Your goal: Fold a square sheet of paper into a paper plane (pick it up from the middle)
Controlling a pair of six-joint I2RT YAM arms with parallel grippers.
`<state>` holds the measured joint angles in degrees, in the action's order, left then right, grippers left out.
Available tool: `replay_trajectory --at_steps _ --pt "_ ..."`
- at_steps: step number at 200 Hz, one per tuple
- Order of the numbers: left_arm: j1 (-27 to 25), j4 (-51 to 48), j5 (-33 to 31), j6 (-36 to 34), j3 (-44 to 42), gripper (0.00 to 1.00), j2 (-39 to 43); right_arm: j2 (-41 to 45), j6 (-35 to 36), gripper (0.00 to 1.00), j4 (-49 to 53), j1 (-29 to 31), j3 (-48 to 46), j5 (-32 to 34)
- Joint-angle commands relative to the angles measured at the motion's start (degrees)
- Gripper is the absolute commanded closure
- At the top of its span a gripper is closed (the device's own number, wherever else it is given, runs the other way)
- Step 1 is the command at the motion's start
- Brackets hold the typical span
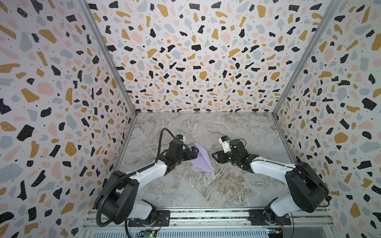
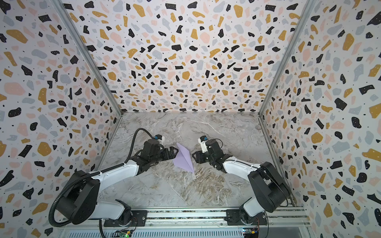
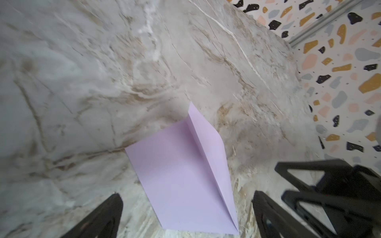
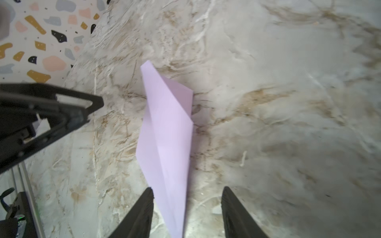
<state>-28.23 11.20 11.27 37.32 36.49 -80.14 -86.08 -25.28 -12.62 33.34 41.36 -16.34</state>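
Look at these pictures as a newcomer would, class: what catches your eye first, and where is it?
The loud terrazzo-patterned walls enclosing the scene on three sides grab the eye first. Next comes the pale lilac paper plane in the middle of the grey marbled table, nose toward the near edge. The left fingers and right fingers flank it, both pairs spread open.

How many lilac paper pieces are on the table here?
1. The paper plane lies on the marble table, between the left gripper and the right gripper, held by neither. The arms could hide a scrap.
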Motion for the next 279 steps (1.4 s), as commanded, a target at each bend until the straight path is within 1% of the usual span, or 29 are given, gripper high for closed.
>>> replay_trajectory --at_steps 1,21,46,65,91,115,159,211,232,262,279 --pt "-0.1 13.5 8.1 4.2 -2.0 0.00 -0.5 0.4 -1.5 0.41 -2.6 -1.0 -1.2 -3.6" --pt "-1.5 17.2 9.6 6.0 -2.7 0.00 -2.5 1.2 -1.2 0.34 -3.4 -1.2 -2.4 -1.7" --pt "-3.3 17.1 9.0 7.3 -0.7 0.01 -7.2 2.5 -1.3 0.29 -4.7 -1.7 -4.0 0.2" --pt "-3.6 17.8 9.9 8.9 0.7 0.10 -10.9 3.8 -1.0 0.27 -5.3 -2.2 -4.9 0.8" --pt "-3.6 17.5 12.1 9.4 4.0 0.28 -15.7 5.8 -0.7 0.26 -6.0 -3.0 -6.1 1.4" --pt "-3.6 18.1 13.1 9.9 6.1 0.42 -19.1 7.0 -0.5 0.26 -6.1 -3.7 -6.6 1.4" --pt "-3.6 16.8 12.9 9.3 8.6 0.62 -22.8 7.8 -0.7 0.27 -5.8 -4.4 -6.9 1.3" --pt "-3.6 15.0 12.3 8.4 9.5 0.83 -23.2 8.2 -1.0 0.27 -5.4 -5.0 -6.8 1.4" --pt "-3.6 12.3 10.9 7.0 9.9 0.87 -21.6 8.9 -1.4 0.28 -5.1 -5.2 -7.1 2.8" --pt "-3.6 3.7 6.7 2.5 11.0 0.89 -17.3 10.4 -1.0 0.28 -5.8 -5.2 -8.0 4.3" --pt "-3.6 -6.4 1.9 -2.0 13.0 0.90 -14.7 11.4 -1.6 0.28 -6.6 -5.5 -8.5 5.1"
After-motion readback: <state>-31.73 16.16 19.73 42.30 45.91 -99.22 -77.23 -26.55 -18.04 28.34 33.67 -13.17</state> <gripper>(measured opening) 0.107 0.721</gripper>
